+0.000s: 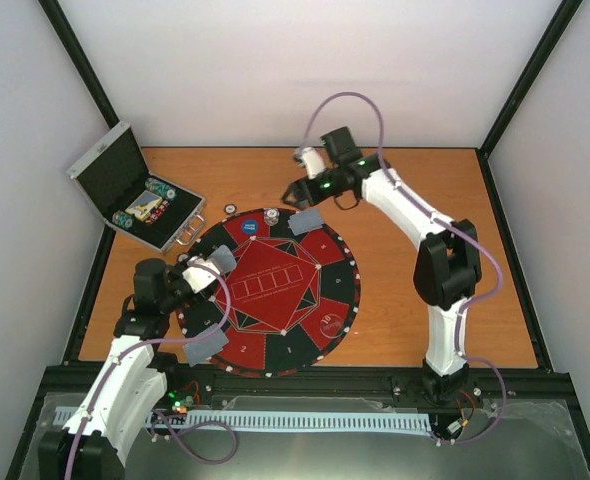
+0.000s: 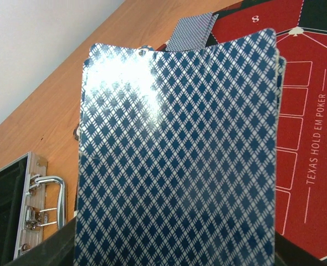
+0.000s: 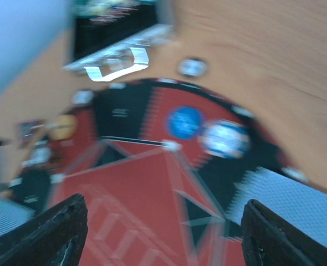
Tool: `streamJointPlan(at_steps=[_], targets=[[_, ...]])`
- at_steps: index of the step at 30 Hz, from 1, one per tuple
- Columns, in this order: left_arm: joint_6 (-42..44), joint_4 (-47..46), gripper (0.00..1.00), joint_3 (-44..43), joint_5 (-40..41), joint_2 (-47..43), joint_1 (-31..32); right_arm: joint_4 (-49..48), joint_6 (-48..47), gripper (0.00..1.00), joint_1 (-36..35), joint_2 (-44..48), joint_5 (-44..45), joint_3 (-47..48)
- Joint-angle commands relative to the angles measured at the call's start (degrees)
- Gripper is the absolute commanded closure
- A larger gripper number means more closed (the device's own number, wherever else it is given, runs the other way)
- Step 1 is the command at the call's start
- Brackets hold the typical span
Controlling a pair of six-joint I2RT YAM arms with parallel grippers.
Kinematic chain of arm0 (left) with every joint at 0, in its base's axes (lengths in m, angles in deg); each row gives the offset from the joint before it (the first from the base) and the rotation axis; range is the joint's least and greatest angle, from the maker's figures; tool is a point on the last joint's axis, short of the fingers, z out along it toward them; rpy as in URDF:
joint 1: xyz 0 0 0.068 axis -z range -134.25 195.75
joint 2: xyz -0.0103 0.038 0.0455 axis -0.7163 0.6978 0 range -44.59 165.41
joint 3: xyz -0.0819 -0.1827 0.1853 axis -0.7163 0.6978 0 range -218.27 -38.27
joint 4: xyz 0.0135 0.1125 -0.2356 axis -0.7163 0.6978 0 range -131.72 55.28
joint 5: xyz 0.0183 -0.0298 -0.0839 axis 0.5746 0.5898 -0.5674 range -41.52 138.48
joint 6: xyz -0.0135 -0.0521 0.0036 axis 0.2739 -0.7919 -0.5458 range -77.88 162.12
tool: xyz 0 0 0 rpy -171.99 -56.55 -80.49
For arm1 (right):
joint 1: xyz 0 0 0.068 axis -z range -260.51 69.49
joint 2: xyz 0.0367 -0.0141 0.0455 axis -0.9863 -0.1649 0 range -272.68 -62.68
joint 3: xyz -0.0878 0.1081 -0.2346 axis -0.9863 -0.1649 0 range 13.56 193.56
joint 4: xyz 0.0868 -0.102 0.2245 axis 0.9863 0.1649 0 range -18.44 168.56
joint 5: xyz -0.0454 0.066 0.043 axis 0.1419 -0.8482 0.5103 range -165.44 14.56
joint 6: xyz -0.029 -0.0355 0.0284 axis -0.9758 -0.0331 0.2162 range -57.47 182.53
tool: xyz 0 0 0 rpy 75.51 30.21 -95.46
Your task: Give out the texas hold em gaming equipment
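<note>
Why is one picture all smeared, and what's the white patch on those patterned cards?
Right wrist view: motion blur smears the round red-and-black mat and the blue round chip; left wrist view: sharp, but glare whitens the upper left of the glossy blue-and-white diamond-backed playing cards; top view: evenly lit and sharp.

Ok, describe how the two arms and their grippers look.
Both arms are white shells with black joints: left arm, right arm. A lilac cable loops along each. Small green lights glow near the right wrist. The right gripper has black, blunt fingers.
</note>
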State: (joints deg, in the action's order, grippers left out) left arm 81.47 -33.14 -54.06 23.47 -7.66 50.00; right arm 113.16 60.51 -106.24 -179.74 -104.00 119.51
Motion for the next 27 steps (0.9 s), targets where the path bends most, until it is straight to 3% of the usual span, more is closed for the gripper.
streamJointPlan(at_steps=[1, 8, 23, 27], targets=[[1.91, -1.78, 0.46, -1.65, -2.21, 0.06, 0.32, -8.14, -2.21, 0.24, -9.03, 4.49, -12.19, -5.02], [1.57, -1.51, 0.46, -2.03, -2.14, -0.23, 0.32, -16.24, 3.91, 0.24, -15.63, 2.52, -18.02, -6.53], [1.3, -1.59, 0.46, -2.13, -1.89, -0.37, 0.32, -15.58, 5.11, 0.24, -21.07, -4.64, -19.62, -4.95], [1.33, -1.76, 0.46, -2.14, -1.79, -0.37, 0.32, -14.08, 4.67, 0.29, -21.31, -5.23, -17.87, -4.51]])
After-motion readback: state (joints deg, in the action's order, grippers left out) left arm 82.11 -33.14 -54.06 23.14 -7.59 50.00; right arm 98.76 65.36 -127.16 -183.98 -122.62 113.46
